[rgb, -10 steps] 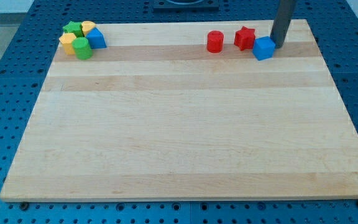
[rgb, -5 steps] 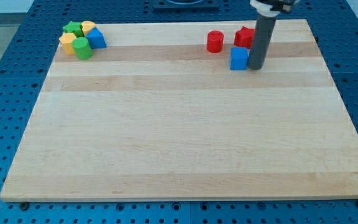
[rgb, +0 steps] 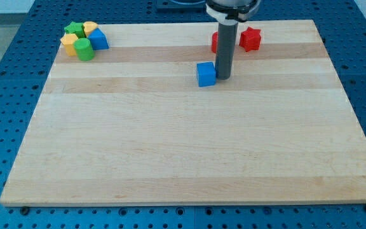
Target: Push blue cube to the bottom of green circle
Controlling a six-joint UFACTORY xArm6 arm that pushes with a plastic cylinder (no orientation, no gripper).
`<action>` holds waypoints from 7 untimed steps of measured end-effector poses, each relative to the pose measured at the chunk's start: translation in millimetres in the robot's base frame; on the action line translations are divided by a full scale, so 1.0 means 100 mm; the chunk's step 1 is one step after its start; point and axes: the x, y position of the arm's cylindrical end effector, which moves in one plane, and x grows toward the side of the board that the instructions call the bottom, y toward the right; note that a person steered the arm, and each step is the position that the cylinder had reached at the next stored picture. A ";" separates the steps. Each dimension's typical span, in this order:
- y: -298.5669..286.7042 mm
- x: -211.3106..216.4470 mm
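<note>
The blue cube (rgb: 205, 74) sits on the wooden board a little right of centre, in the upper part. My tip (rgb: 223, 77) touches its right side. The green circle (rgb: 85, 49) is a green cylinder at the lower edge of a cluster in the board's top left corner, far to the left of the cube.
The cluster also holds a green star (rgb: 75, 28), two yellow blocks (rgb: 68, 44) (rgb: 90, 28) and a second blue block (rgb: 98, 39). A red cylinder (rgb: 214, 42), partly hidden behind the rod, and a red star (rgb: 250, 39) sit near the top edge.
My tip has moved left and down the view, pushing the blue cube from beside the red star to below the red cylinder. The other blocks have not moved.
</note>
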 end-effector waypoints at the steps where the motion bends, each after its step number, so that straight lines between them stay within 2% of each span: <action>1: -0.42 0.02; 4: -1.94 -0.07; 6: -2.51 -0.53; 7: -2.42 -0.53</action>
